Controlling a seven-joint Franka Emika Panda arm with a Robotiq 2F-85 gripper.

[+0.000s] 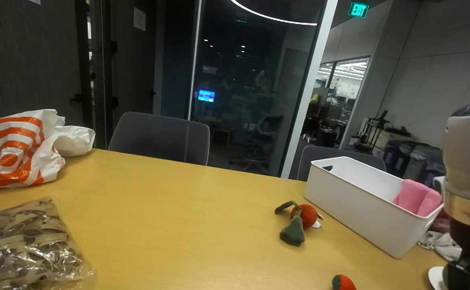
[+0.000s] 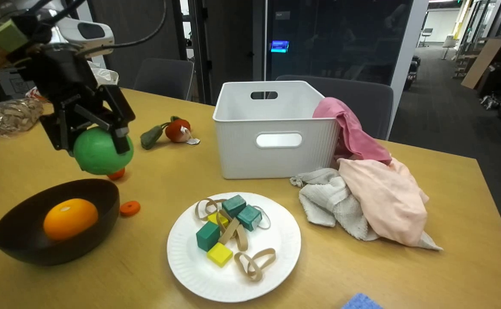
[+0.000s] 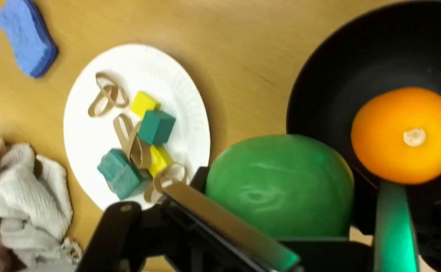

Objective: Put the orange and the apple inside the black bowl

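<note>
Green apple (image 2: 98,154) btwn jaws nr bowl (image 3: 303,98) rim, plate (image 2: 278,240) apart

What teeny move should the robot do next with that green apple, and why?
I'd probably shift the green apple sideways a little, over the bare part of the black bowl beside the orange. The gripper holds it in the air, and in the wrist view it overlaps just the bowl's edge, so letting go now might miss.
</note>
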